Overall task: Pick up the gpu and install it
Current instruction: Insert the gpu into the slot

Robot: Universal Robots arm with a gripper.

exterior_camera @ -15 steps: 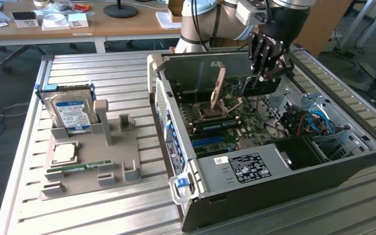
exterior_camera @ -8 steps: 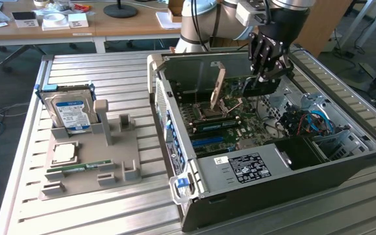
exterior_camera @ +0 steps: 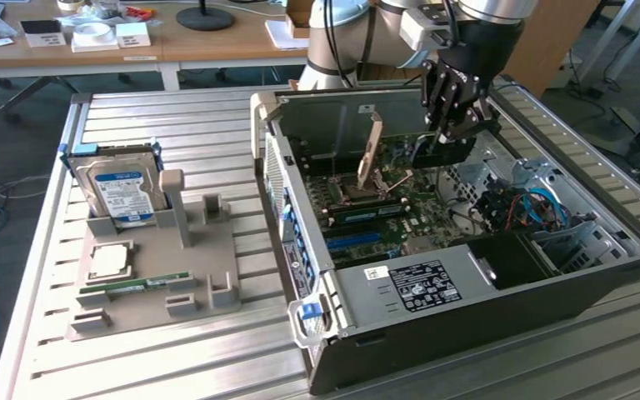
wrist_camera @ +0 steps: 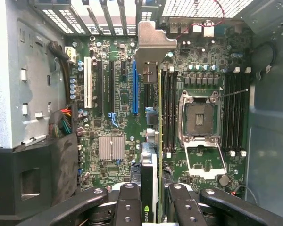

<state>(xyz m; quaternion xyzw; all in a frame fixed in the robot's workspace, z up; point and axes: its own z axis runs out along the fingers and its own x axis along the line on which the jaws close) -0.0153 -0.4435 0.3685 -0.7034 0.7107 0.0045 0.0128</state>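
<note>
Reading across from the exterior view's left, I am counting one hard drive (exterior_camera: 120, 187), one processor chip (exterior_camera: 109, 260) and one memory stick (exterior_camera: 133, 287) sitting on the grey holder tray (exterior_camera: 203, 250), then one open computer case (exterior_camera: 465, 325). Over its motherboard (exterior_camera: 409, 204) my one gripper (exterior_camera: 455, 133) is clamping the single gpu (wrist_camera: 150, 181) by its upper edge, the card hanging edge-down inside the case, just beside the blue slot (wrist_camera: 134, 89). I am judging pickup done; seating the card is looking unfinished.
</note>
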